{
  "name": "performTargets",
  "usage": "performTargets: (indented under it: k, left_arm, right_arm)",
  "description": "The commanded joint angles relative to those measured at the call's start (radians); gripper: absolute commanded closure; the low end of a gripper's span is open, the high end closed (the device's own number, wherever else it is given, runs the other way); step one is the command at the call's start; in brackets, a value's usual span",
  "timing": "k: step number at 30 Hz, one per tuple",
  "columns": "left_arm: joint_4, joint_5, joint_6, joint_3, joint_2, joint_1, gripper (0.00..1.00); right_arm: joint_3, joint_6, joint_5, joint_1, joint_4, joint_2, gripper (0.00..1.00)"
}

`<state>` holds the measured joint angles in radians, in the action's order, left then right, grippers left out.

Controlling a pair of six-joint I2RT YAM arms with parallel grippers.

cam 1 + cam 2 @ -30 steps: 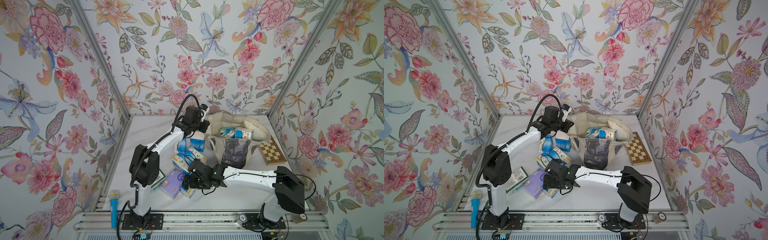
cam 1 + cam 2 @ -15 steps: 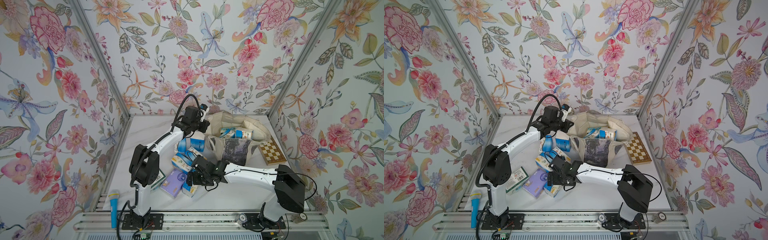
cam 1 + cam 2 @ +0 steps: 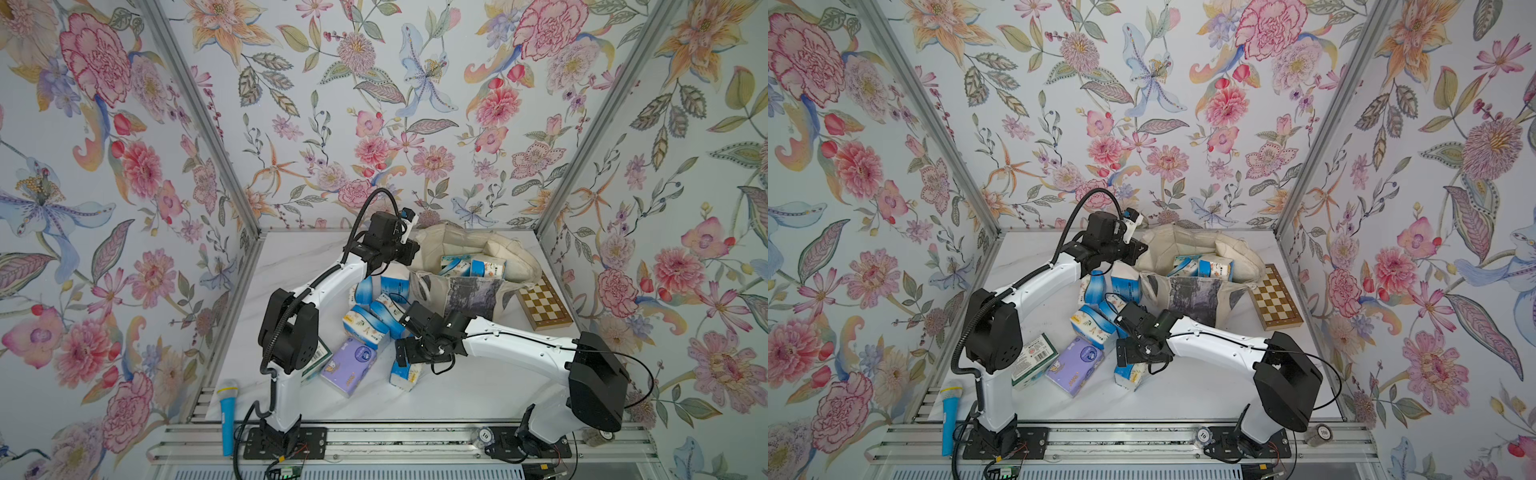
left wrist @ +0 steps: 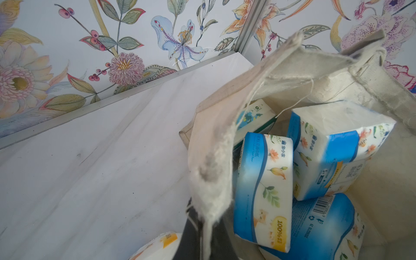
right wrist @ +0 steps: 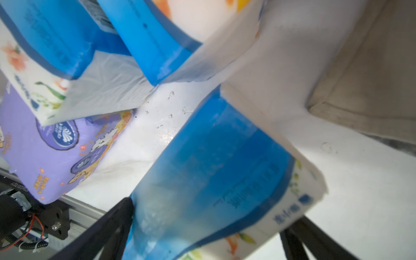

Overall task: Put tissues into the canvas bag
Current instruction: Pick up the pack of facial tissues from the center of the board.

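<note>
The cream canvas bag (image 3: 473,295) lies at the back right with its mouth open. My left gripper (image 3: 411,251) is shut on the bag's rim, and the fabric (image 4: 211,171) runs down between its jaws. Several blue-and-white tissue packs (image 4: 263,186) sit inside the bag. More packs (image 3: 374,316) are heaped left of the bag, beside a lilac pack (image 3: 349,365). My right gripper (image 5: 207,217) stands wide open astride a tilted blue-and-white pack (image 5: 213,168), with one finger against each of its sides. In both top views this pack (image 3: 1128,376) rests on the table under the gripper (image 3: 1133,357).
A wooden chessboard (image 3: 544,301) lies right of the bag. A green-white pack with a barcode (image 3: 1034,359) lies by the left arm's base. A blue toy microphone (image 3: 227,411) rests at the front left edge. Floral walls close in three sides.
My right gripper has shifted a little to the right, toward the bag, and the pack between its fingers has moved with it. The left arm has held still.
</note>
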<state>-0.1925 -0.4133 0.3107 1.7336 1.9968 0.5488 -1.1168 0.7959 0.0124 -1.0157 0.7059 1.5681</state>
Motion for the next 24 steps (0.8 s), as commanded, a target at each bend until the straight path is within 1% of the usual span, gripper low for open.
performTargets:
  k: [1, 8, 13, 16, 22, 24]
  left_arm:
    - [0.052, -0.004, 0.004, 0.009, -0.038, -0.024, 1.00]
    - [0.053, -0.006, 0.004, 0.003, -0.036, -0.025, 1.00]
    - [0.052, -0.005, 0.001, 0.001, -0.035, -0.024, 1.00]
    - [0.053, -0.006, 0.002, 0.004, -0.035, -0.025, 1.00]
    - [0.052, -0.009, 0.002, 0.003, -0.035, -0.026, 1.00]
    - [0.050, -0.009, 0.001, 0.001, -0.040, -0.026, 1.00]
  right_arm:
    - [-0.040, -0.002, 0.020, -0.026, 0.035, -0.014, 0.01]
    - [0.021, 0.076, 0.011, -0.043, 0.007, -0.008, 0.01]
    - [0.074, 0.117, 0.021, -0.050, -0.048, -0.010, 0.01]
    - [0.070, 0.117, 0.027, -0.048, -0.073, 0.006, 0.01]
    - [0.032, 0.074, 0.019, -0.041, -0.093, 0.057, 0.00]
    - [0.035, 0.045, 0.019, -0.038, -0.087, 0.076, 0.03]
